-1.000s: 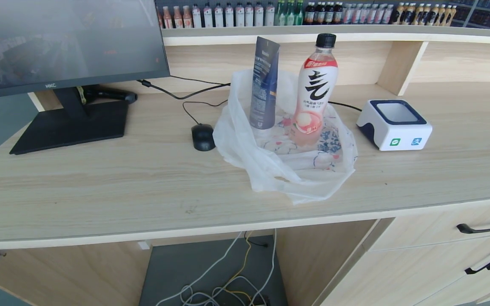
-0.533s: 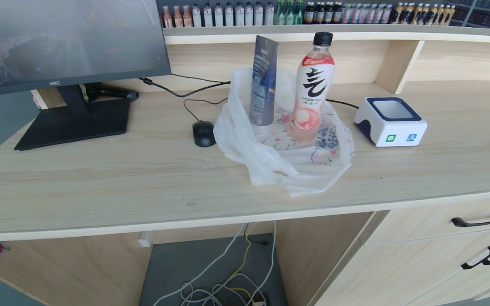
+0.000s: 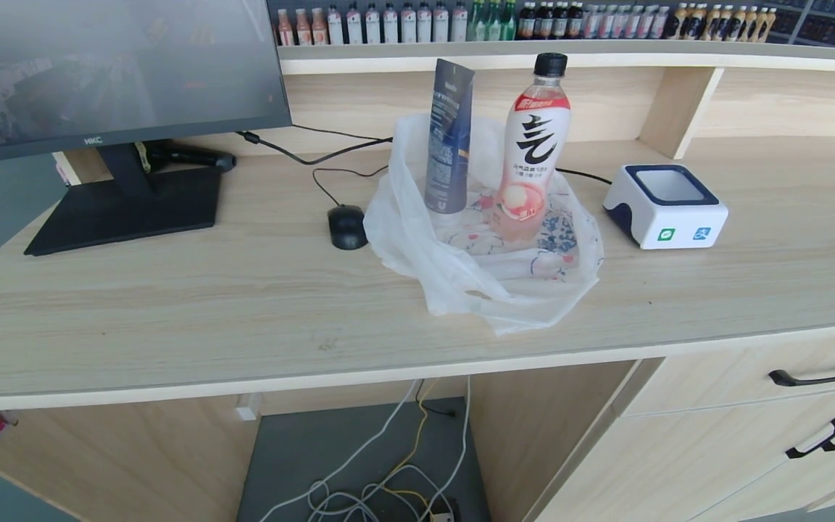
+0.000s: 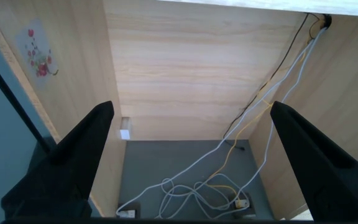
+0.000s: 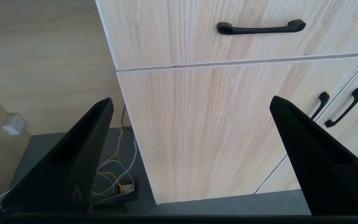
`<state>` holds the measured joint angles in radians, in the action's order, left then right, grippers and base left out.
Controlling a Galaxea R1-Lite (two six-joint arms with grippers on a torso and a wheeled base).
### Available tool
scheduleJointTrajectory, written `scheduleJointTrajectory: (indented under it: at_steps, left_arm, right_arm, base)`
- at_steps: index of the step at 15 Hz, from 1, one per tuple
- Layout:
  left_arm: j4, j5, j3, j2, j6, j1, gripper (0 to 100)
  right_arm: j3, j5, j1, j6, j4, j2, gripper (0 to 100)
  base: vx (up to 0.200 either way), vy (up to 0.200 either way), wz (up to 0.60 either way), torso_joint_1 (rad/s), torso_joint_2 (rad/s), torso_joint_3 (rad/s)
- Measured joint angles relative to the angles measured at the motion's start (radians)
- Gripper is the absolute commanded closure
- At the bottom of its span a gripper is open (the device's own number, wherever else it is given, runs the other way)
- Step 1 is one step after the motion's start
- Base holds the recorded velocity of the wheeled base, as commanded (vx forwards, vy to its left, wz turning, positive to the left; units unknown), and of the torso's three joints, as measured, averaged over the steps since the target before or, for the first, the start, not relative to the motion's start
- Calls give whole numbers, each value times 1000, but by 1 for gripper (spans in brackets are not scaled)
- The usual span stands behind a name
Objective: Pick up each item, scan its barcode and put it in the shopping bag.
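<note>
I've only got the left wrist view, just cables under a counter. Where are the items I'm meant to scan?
Observer: Up on the counter, a pink drink bottle stands upright in the open white shopping bag.
Operator: Anything else in that bag?
Observer: Yes, a dark blue tube stands upright in it too, just to the bottle's left.
Operator: And where's my right gripper?
Observer: The right gripper is open, down below the counter, facing the drawer fronts under a black handle.
</note>
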<state>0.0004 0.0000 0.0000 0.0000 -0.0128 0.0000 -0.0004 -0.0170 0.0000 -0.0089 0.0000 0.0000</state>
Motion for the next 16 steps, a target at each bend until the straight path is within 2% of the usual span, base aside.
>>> scheduleJointTrajectory:
  at_steps: [2, 8, 16]
  left_arm:
    - [0, 0, 0, 0, -1, 0, 0]
    - [0, 0, 0, 0, 2, 0, 0]
    - [0, 1, 0, 0, -3, 0, 0]
  right_arm:
    - [0, 0, 0, 0, 0, 0, 0]
    - [0, 0, 0, 0, 0, 0, 0]
    - [0, 0, 0, 0, 0, 0, 0]
  base:
    - [-200, 0, 0, -3, 7, 2]
    - [0, 0, 0, 0, 0, 0]
    - [0, -200, 0, 5, 8, -1]
